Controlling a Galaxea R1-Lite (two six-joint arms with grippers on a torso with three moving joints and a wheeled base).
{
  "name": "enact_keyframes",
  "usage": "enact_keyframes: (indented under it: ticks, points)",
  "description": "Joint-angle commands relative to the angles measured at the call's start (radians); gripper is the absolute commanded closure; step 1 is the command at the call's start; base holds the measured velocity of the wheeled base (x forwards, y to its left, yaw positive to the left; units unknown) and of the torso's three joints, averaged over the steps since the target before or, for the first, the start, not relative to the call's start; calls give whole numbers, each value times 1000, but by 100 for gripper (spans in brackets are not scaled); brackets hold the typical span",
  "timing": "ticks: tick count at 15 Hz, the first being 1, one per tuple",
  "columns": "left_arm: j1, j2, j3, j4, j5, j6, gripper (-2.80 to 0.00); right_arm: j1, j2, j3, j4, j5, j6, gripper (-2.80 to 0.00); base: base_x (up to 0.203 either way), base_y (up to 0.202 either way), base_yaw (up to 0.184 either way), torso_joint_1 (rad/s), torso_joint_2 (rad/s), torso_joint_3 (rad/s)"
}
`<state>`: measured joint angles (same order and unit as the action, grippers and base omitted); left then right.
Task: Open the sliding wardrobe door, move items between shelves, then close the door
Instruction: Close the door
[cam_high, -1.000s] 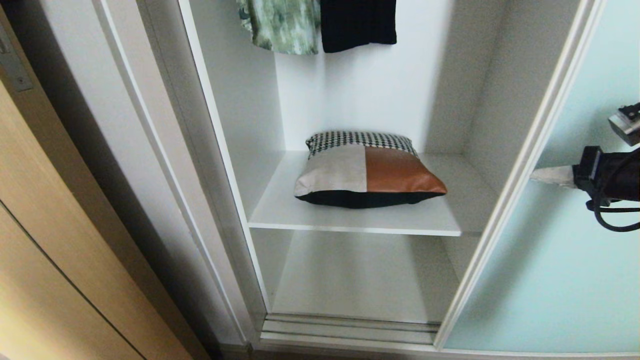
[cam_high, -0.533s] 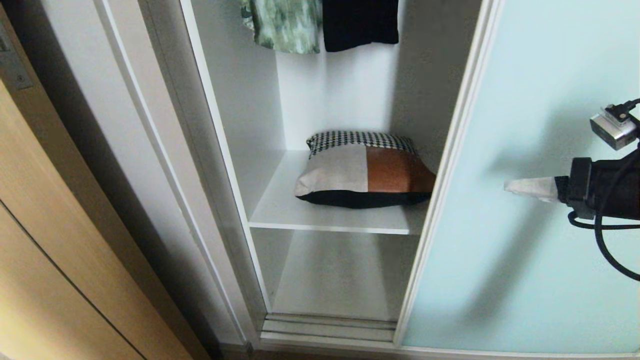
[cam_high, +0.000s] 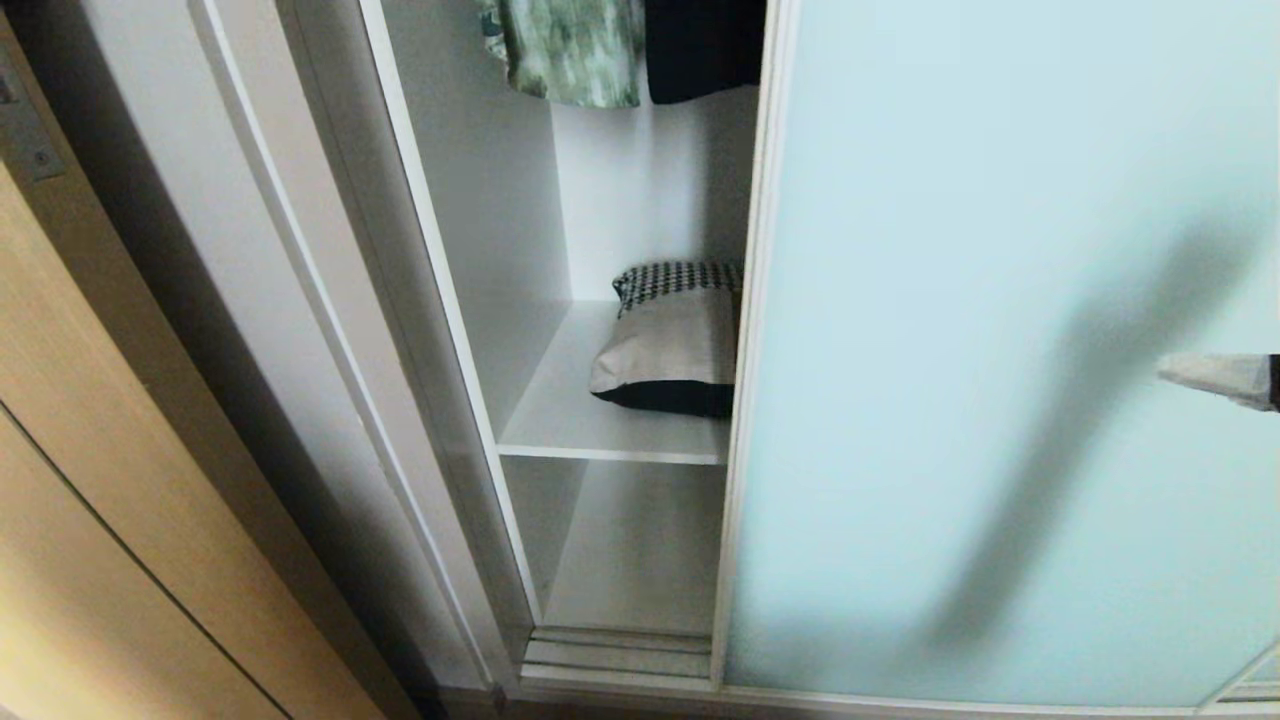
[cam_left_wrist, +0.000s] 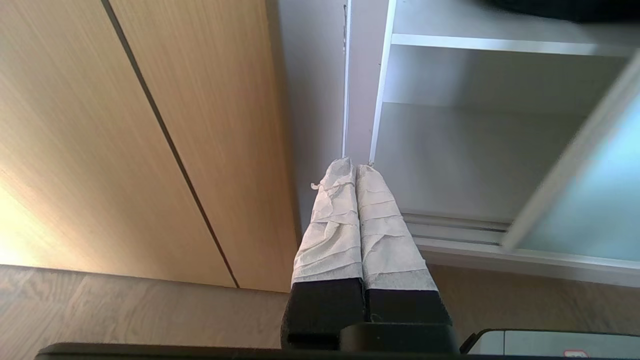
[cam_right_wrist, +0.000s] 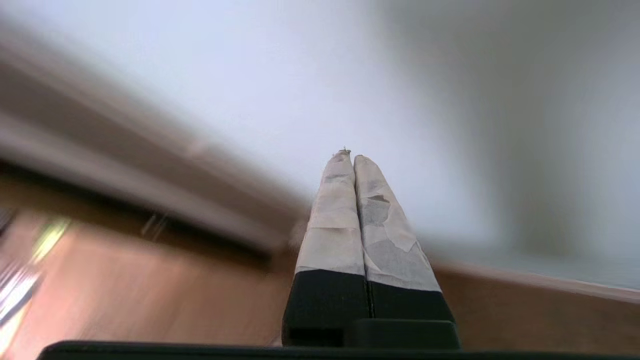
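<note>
Right end effector (cam_high: 1170, 370) pinched together, drawing away from upright sliding wardrobe door (cam_high: 1000, 350), cushion (cam_high: 670, 335) half-hidden.

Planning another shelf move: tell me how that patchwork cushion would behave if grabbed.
The cushion looks plump with sagging edges, so probably soft, light and squashy. It lies flat on the shelf, unlikely to roll.
</note>
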<state>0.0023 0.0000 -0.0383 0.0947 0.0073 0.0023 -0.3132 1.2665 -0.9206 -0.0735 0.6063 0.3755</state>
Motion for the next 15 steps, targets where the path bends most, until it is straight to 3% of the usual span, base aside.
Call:
enact_keyframes:
  ticks: [1, 6, 9, 12, 15]
  points:
    - [1, 2, 0, 0, 0, 0, 0, -164, -43, 3, -18, -3, 2, 0, 0, 0, 0, 0, 0, 0]
    - [1, 2, 0, 0, 1, 1, 0, -511, -97, 17, -96, -54, -7, 0, 0, 0, 0, 0, 0, 0]
    - [1, 2, 0, 0, 1, 0, 0, -671, -28, 11, -168, -100, -53, 0, 0, 0, 0, 0, 0, 0]
    - [1, 2, 0, 0, 0, 1, 0, -748, 91, -40, -258, -133, -75, 0, 0, 0, 0, 0, 0, 0]
    - [1, 2, 0, 0, 0, 1, 0, -757, 225, -115, -274, -139, -78, 0, 0, 0, 0, 0, 0, 0]
